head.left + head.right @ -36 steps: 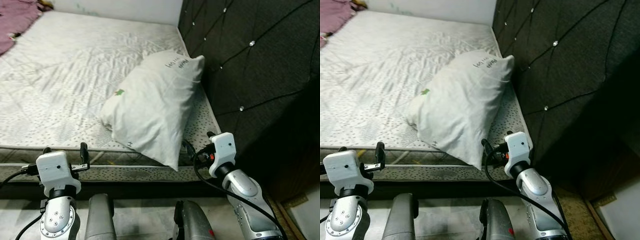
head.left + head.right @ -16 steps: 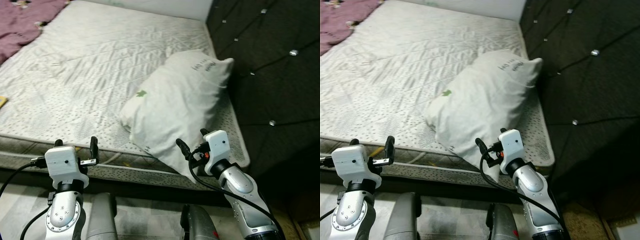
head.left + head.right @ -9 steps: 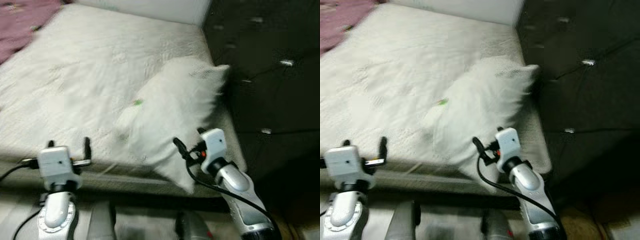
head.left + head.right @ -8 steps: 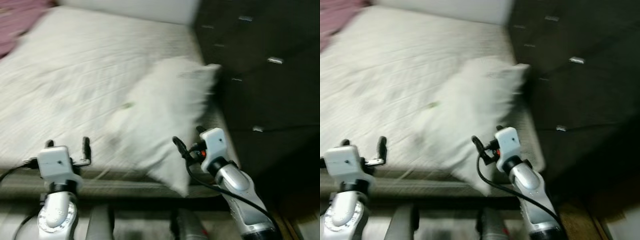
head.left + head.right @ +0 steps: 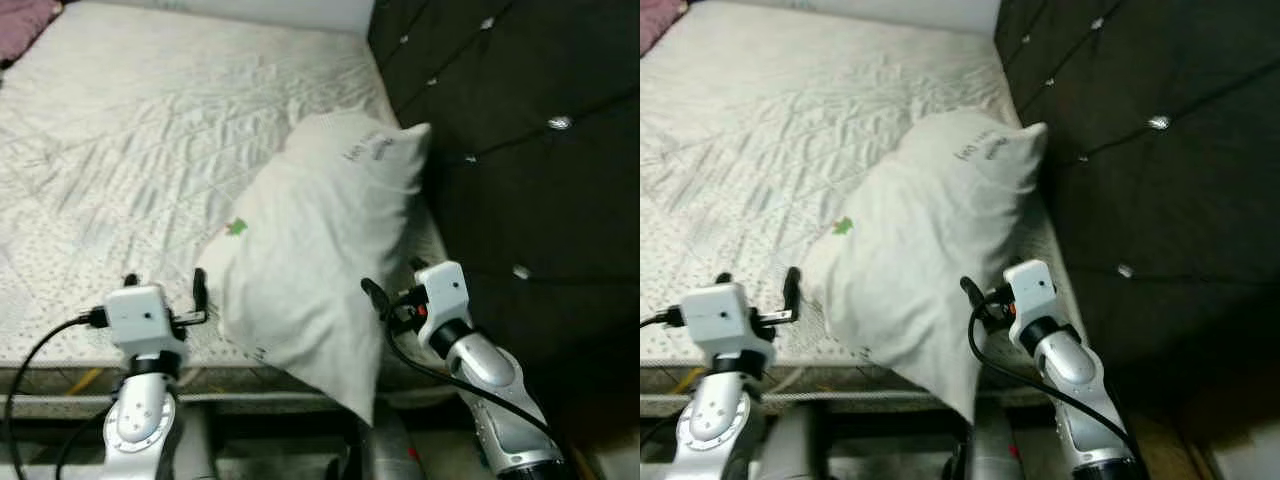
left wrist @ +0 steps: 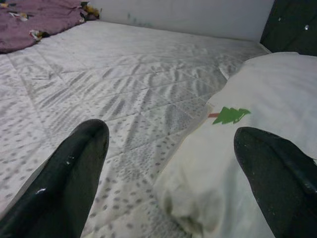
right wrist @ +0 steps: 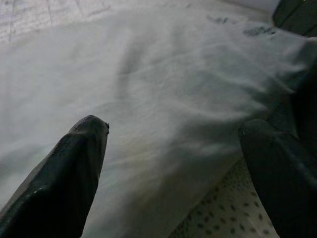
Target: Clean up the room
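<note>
A white pillow (image 5: 320, 250) with a small green tree print lies slanted on the mattress (image 5: 150, 130), its top corner against the dark headboard (image 5: 510, 130) and its bottom corner hanging over the bed's near edge. My left gripper (image 5: 165, 290) is open just off the pillow's left edge, over the mattress border. My right gripper (image 5: 393, 280) is open at the pillow's right side, close to the fabric. The left wrist view has the pillow (image 6: 262, 99) ahead of one finger (image 6: 270, 168). In the right wrist view the pillow (image 7: 168, 94) spreads between the open fingers (image 7: 74, 168).
The dark tufted headboard stands as a wall along the right of the bed. A purple blanket (image 6: 34, 20) lies at the mattress's far left corner. A white wall (image 6: 188, 17) closes off the far side. The bed's near edge (image 5: 60, 385) runs just below my grippers.
The camera has swung and come closer to the bed. Both grippers now sit nearer the pillow, still open. The pillow lies where it lay on the mattress.
</note>
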